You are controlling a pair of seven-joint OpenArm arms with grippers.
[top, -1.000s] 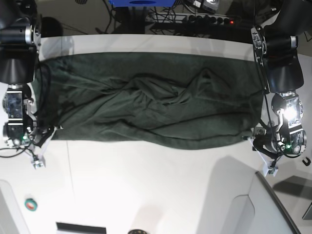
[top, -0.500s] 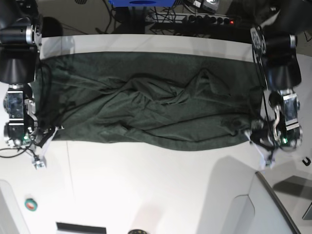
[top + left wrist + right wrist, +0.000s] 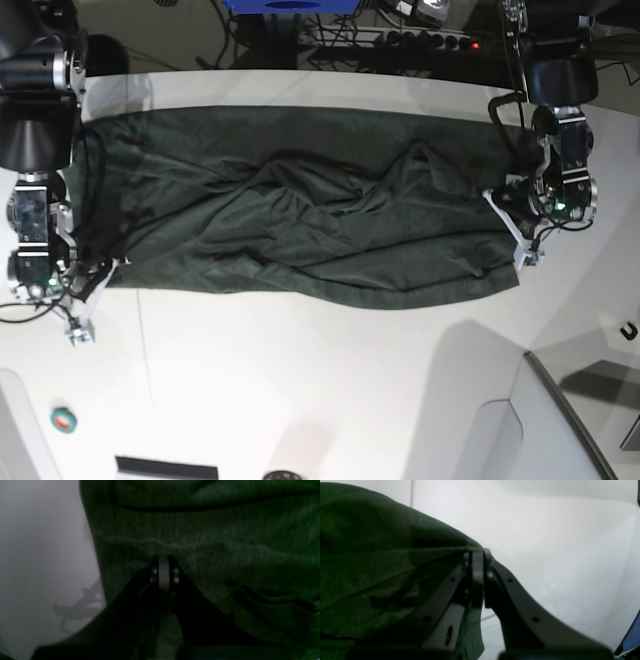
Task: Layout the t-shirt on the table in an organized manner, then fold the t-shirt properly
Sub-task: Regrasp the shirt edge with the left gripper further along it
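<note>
**Shirt stretched out, but still bumpy and not folded**

The dark green t-shirt point(image 3: 300, 215) lies across the upper half of the base view, on the white desk point(image 3: 300, 380). It is pulled long from the left side of the picture to the right side. The top edge looks fairly straight. The middle is still messy, with a big bunch of wrinkles and folds in the center.

The left claw point(image 3: 515, 232), at the right side of the base view, is pinched closed on the shirt's end. In its wrist view, the left claw's tips press together right at a stitched hem, with cloth all around them. The right claw point(image 3: 88, 282), at the lower left of the shirt in the base view, is also pinched closed on the cloth. Its wrist view shows the shirt's edge caught between the tips, with bare desk beside it.

So the laying-out part looks only partly done. The shirt probably needs more pulling to get flat. No neat fold shows yet, so the folding is all still to do.
</note>
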